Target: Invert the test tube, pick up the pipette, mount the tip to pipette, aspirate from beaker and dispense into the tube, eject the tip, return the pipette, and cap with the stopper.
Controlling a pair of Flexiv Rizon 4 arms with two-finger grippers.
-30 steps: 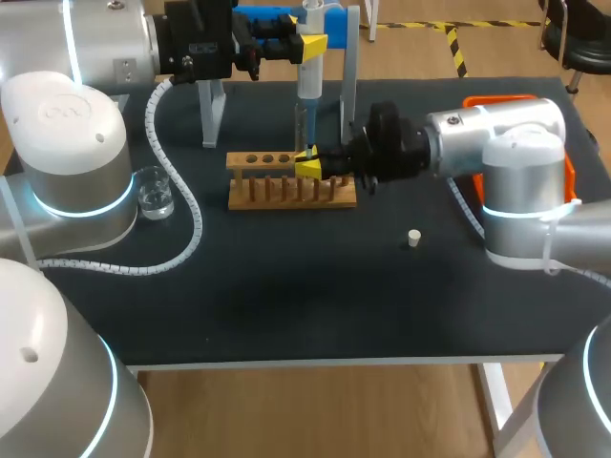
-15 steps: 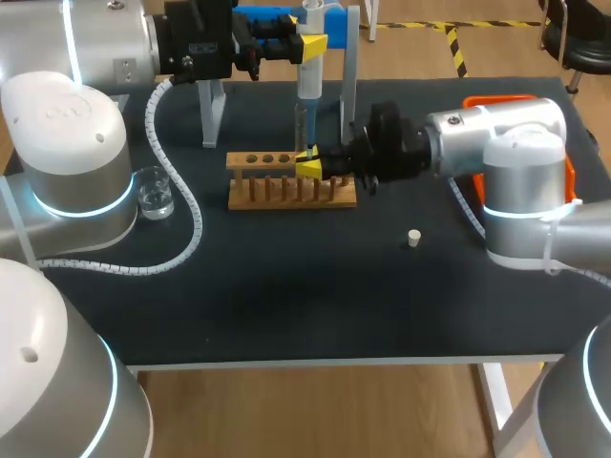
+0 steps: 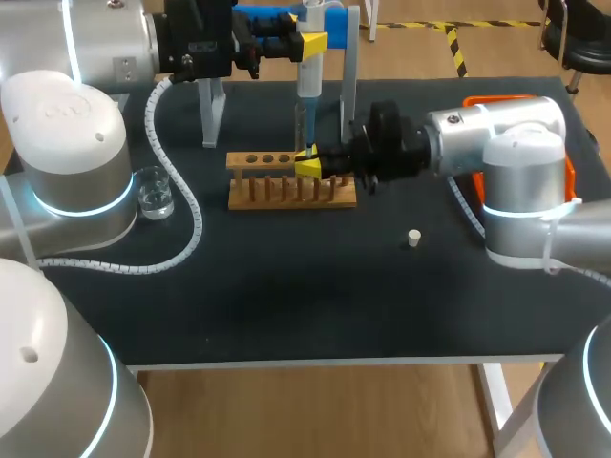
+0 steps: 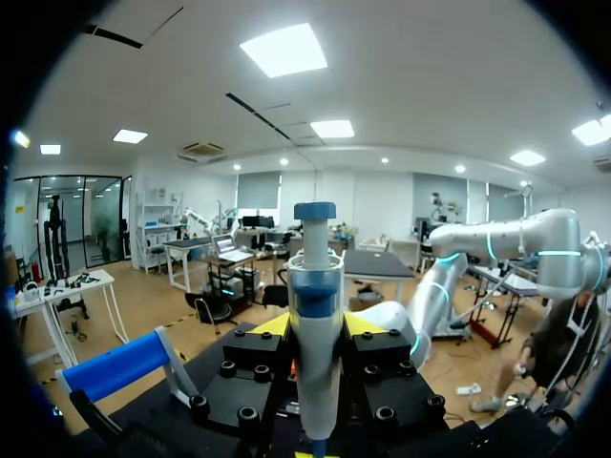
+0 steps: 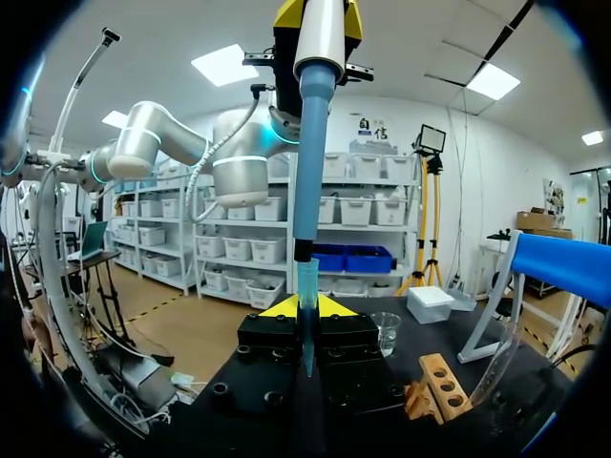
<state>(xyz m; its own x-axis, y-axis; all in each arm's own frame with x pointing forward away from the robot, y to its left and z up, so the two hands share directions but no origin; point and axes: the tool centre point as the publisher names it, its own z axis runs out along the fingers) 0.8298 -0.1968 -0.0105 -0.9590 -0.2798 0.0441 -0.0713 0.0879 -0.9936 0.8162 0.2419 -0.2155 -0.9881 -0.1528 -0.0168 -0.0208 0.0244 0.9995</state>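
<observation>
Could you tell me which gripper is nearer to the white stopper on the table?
Right. The right gripper is at the wooden rack, back and leftward from the stopper; the left gripper holds the pipette higher, behind that rack.

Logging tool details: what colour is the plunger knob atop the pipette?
Blue knob on the white pipette; clearest in the left wrist view.

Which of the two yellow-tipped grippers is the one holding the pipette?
The left gripper, up at the back, clamps the pipette upright. The right gripper is lower, at the wooden rack, shut on the pipette tip.
</observation>
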